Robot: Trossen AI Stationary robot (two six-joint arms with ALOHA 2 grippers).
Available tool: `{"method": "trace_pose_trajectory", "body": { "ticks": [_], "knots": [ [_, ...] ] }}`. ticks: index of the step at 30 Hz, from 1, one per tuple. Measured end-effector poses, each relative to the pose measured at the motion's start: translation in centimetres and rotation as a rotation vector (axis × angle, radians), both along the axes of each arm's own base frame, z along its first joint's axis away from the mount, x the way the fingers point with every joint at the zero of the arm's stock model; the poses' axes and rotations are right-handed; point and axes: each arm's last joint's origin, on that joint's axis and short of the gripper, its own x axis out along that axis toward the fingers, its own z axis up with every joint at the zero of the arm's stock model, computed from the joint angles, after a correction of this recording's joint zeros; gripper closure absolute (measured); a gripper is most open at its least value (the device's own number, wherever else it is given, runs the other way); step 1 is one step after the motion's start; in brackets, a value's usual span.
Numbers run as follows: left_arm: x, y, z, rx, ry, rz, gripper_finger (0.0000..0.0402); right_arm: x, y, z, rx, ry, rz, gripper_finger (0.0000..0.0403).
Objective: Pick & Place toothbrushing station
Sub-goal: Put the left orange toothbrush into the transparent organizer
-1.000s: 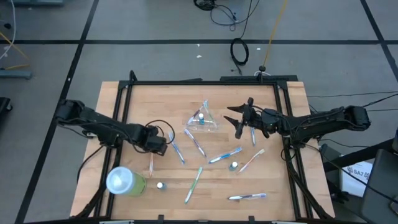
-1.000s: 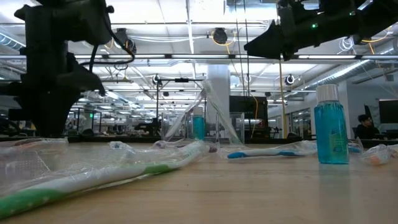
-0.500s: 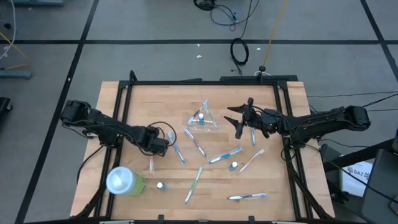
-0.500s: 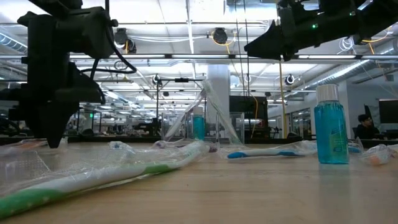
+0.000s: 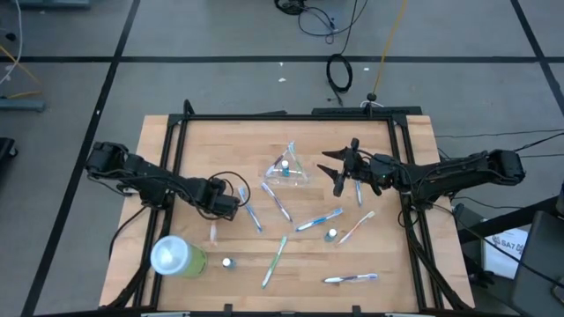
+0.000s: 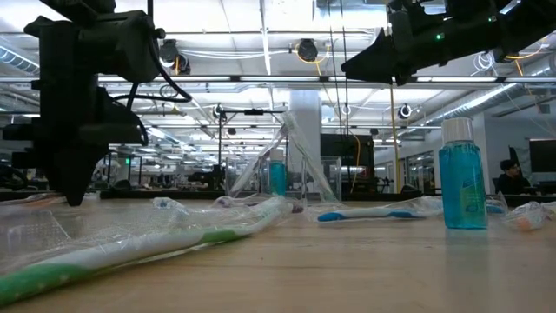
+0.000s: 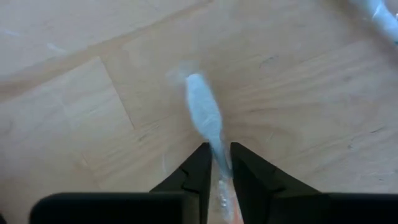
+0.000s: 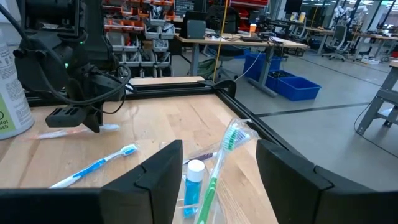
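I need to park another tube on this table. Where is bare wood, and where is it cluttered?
Bare wood lies along the table's far edge, behind the clear cup, and in the near right corner beyond the last toothbrush. The middle is crowded with brushes; the lime-green tumbler fills the near left.

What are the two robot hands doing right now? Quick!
Left end effector: closed on a wrapped toothbrush lying on the table.
Right end effector: open, holding nothing, above the table.
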Motion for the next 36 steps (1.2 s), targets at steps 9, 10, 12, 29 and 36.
{"method": "trace_pose_trajectory", "body": {
  "ticks": [9, 10, 12, 29, 36],
  "knots": [
    [0.2, 0.2, 0.1, 0.084, -0.034, 0.013, 0.0392, 0.0, 0.0, 0.0, -0.001, -0.002, 0.000, 0.0206],
    [0.3, 0.2, 0.2, 0.093, -0.055, 0.011, 0.0393, 0.0, 0.0, 0.0, -0.001, -0.002, 0.000, 0.0206],
    [0.7, 0.3, 0.6, 0.117, -0.132, -0.008, 0.0392, 0.0, 0.0, 0.0, -0.001, -0.002, 0.000, 0.0206],
    [5.5, 1.3, 14.4, 0.772, -0.877, -0.475, 0.0382, 0.0, 0.0, 0.1, -0.001, -0.006, -0.002, 0.0206],
    [7.8, 3.6, 16.2, 1.020, -0.993, -0.530, 0.0379, 0.0, 0.0, 0.0, 0.042, -0.021, -0.006, 0.0206]
  ]
}}
